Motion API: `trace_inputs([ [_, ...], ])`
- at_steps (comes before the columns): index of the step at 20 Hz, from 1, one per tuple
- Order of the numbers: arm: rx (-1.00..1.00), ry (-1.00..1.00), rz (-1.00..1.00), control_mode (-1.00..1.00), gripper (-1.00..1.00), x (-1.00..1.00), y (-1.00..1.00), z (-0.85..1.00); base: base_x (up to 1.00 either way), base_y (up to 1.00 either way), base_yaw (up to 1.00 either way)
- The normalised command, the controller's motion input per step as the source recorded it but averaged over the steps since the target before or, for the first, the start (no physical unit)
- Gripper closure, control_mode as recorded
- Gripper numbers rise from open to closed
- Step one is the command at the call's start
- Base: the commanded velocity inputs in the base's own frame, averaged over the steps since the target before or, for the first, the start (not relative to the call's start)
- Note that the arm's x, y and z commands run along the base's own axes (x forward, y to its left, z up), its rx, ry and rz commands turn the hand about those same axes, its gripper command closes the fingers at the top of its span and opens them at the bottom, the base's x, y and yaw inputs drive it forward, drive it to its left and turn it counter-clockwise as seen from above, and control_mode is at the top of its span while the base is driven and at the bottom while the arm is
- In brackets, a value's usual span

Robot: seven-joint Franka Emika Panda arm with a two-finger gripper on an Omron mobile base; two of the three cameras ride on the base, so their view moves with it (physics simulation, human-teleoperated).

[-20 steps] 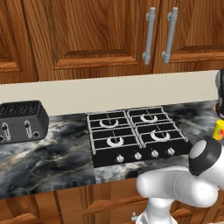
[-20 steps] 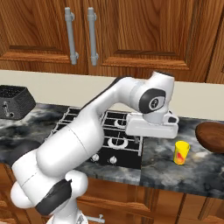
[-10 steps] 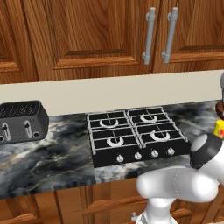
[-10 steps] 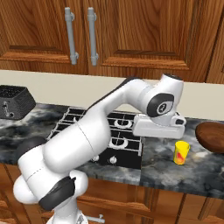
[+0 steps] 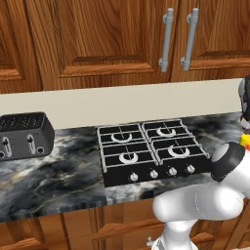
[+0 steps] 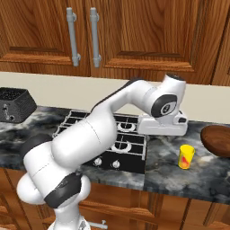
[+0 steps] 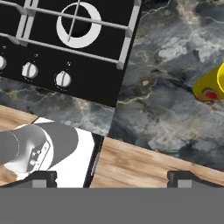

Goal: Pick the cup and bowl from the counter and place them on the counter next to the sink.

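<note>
A kitchen: gas stove [image 5: 149,151], marble counter [image 5: 53,180], wooden cabinets [image 5: 97,39].

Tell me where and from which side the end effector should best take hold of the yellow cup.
Probably across the side wall of the cup, descending from above: it stands upright on the counter, small and narrow, clear of the bowl and stove.

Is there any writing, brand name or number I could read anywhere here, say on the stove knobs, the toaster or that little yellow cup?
None can be read.
Stove knobs: tiny white marks around them, too small to read.
Toaster: no label or brand visible.
Yellow cup: carries a red patch, a coloured mark, not letters.
Cabinet doors: bare wood.
</note>
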Motion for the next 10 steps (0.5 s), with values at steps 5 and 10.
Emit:
trace_inputs([
  [5,0.0,-0.09,0.05,-1.0,-1.0,0.37,-0.01,-0.13,0.0,0.0,0.0],
  [10,0.0,-0.24,0.05,-1.0,-1.0,0.09,-0.14,-0.16,0.0,0.0,0.0],
])
